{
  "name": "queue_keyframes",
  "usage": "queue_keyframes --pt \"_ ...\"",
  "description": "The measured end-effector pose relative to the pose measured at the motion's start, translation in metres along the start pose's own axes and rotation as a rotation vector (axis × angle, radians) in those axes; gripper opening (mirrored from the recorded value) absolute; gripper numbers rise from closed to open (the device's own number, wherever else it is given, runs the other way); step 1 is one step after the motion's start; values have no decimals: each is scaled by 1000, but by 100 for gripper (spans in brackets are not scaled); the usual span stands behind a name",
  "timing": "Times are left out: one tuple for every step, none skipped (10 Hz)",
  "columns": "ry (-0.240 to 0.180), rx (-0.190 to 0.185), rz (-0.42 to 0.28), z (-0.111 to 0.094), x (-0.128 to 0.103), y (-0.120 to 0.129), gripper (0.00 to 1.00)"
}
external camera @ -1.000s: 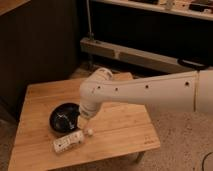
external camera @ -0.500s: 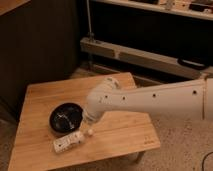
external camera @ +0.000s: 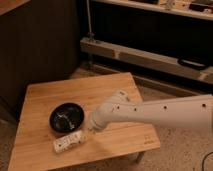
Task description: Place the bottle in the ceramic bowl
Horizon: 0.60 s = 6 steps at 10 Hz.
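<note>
The small white bottle (external camera: 68, 142) lies on its side on the wooden table (external camera: 115, 90), just in front of the black ceramic bowl (external camera: 66, 117). The bowl sits at the table's front left and has pale reflections inside. My white arm reaches in from the right, and the gripper (external camera: 88, 131) is still well above the table near the bottle's right end, to the right of the bowl. The arm's bulk hides most of the gripper.
The table's front edge (external camera: 100, 159) lies close below the bottle. Dark shelving (external camera: 150, 30) and a long pale bar (external camera: 150, 60) stand behind the table. Speckled floor shows to the right and left.
The arm has swung and lowered a little, so the gripper end now sits closer to the bottle's right end. Bottle and bowl have not moved.
</note>
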<state>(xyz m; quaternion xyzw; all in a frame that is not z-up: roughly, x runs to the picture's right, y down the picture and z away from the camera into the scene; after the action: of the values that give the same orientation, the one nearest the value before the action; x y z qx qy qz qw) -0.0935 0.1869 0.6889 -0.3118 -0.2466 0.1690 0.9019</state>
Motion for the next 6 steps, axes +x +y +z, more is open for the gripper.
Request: queue_keyframes --pt "-71 -58 -13 5 8 2 65" --pt "-90 -91 -4 12 15 4 65" --pt "-82 -122 19 23 26 6 65" --pt "-57 -139 31 31 34 9 65" --pt "-33 -144 29 36 35 12 65" --pt "-9 -148 19 41 29 15 65"
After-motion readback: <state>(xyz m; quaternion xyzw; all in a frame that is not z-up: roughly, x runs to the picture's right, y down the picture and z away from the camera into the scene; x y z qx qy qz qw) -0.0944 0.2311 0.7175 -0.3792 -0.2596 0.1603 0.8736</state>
